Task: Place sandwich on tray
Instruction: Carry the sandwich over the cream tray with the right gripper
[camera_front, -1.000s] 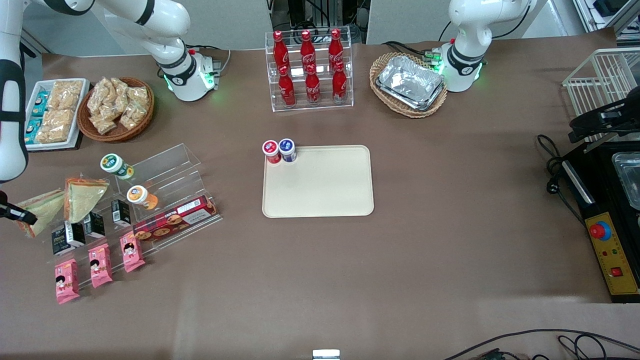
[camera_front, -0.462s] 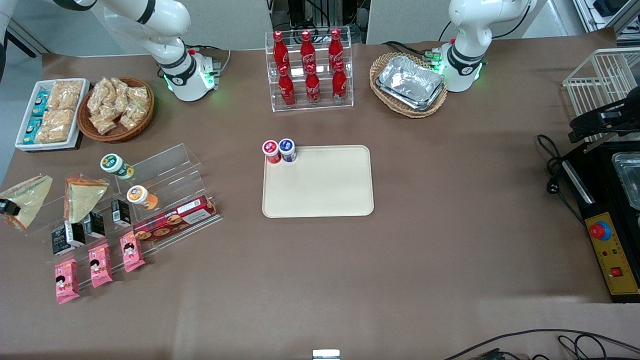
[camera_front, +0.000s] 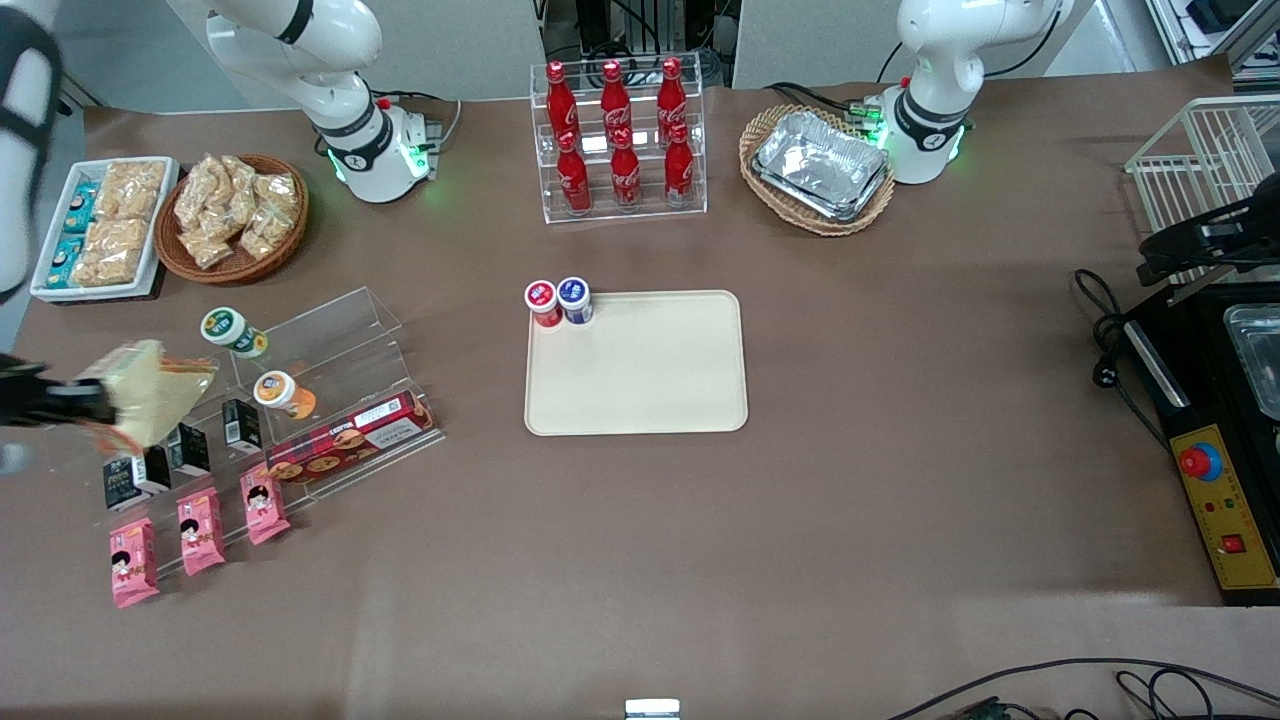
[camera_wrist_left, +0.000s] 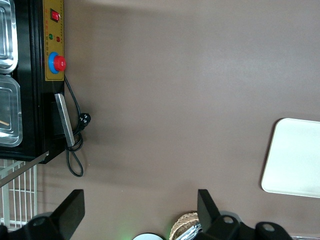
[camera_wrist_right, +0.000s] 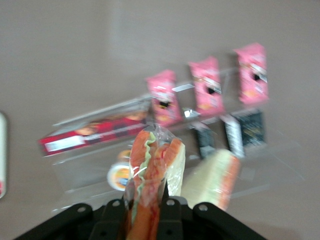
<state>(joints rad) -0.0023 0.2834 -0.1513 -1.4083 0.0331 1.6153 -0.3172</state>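
Note:
A wrapped triangular sandwich (camera_front: 128, 388) with an orange-red and green filling edge (camera_wrist_right: 150, 170) hangs in the air, and my gripper (camera_front: 98, 404) is shut on it at the working arm's end of the table. In the right wrist view the fingers (camera_wrist_right: 168, 205) pinch its filling edge, gripper (camera_wrist_right: 146, 202). A second sandwich (camera_wrist_right: 212, 177) lies just below on the clear acrylic stand (camera_front: 340, 350), partly covered by the held one in the front view. The cream tray (camera_front: 650, 380) lies flat mid-table, well away toward the parked arm, with bare surface (camera_wrist_left: 295, 160).
Two small capped jars (camera_front: 558, 300) stand on the tray's corner. The stand holds pink snack packs (camera_front: 200, 528), black cartons (camera_front: 165, 455), a red biscuit box (camera_front: 350, 438) and cups (camera_front: 283, 392). Cola bottles (camera_front: 618, 140), a foil-tray basket (camera_front: 820, 165) and a snack basket (camera_front: 232, 215) line the back.
My gripper, shut on the sandwich throughout, first drew it back toward the table's end, then swung it over the stand and the second sandwich, toward the tray.

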